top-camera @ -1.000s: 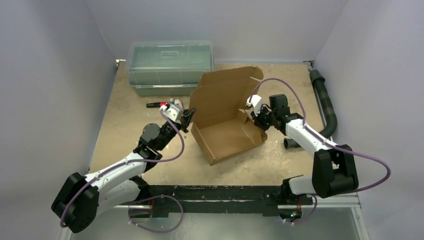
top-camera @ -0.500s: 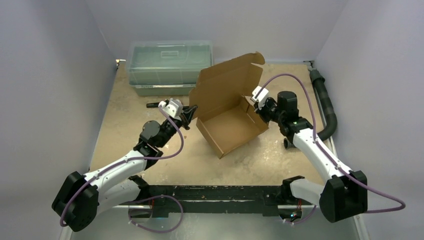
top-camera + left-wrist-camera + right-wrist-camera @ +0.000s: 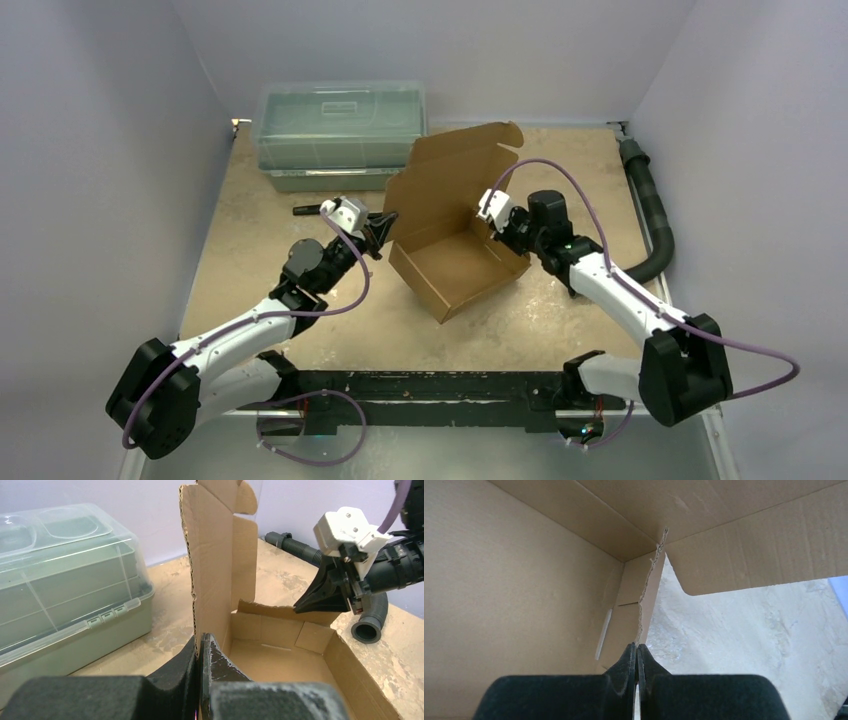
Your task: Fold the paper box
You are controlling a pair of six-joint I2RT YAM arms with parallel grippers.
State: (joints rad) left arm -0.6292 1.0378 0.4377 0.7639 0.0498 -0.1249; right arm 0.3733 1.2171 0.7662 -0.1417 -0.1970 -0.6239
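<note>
Working in a pale grey-walled booth over a mottled beige worktop (image 3: 250, 260). Seeing a clear greenish plastic bin (image 3: 340, 135) parked at back left, well apart from the job. Also seeing a small dark stick-like item (image 3: 305, 211) just in front of it, too small for identifying.

Moving right: pinching with the left gripper (image 3: 386, 218), fingers closed to a thin slit at the left corner where lid meets tray. Reading it as a grip on the paper box (image 3: 455, 255), judging from the left wrist view, with the corrugated edge running straight down into that slit.

Finding the box mid-worktop, between both arms, turned at an angle. Judging the tray as formed: floor flat on the surface, low walls standing. Holding the lid panel upright at the back, rounded ear showing at its top corner, nothing folded over yet.

Pinching likewise with the right gripper (image 3: 507, 240), fingers pressed together at the right rear wall. Seeing a raw cardboard edge entering between the tips in the right wrist view, so likely gripping that wall or a flap, not telling which.

Noting a black ribbed hose (image 3: 655, 212) along the right edge, apart from the box.

Estimating past halfway. Remaining, as a guess: tucking lid ears in, swinging lid down, seating the front flap.
</note>
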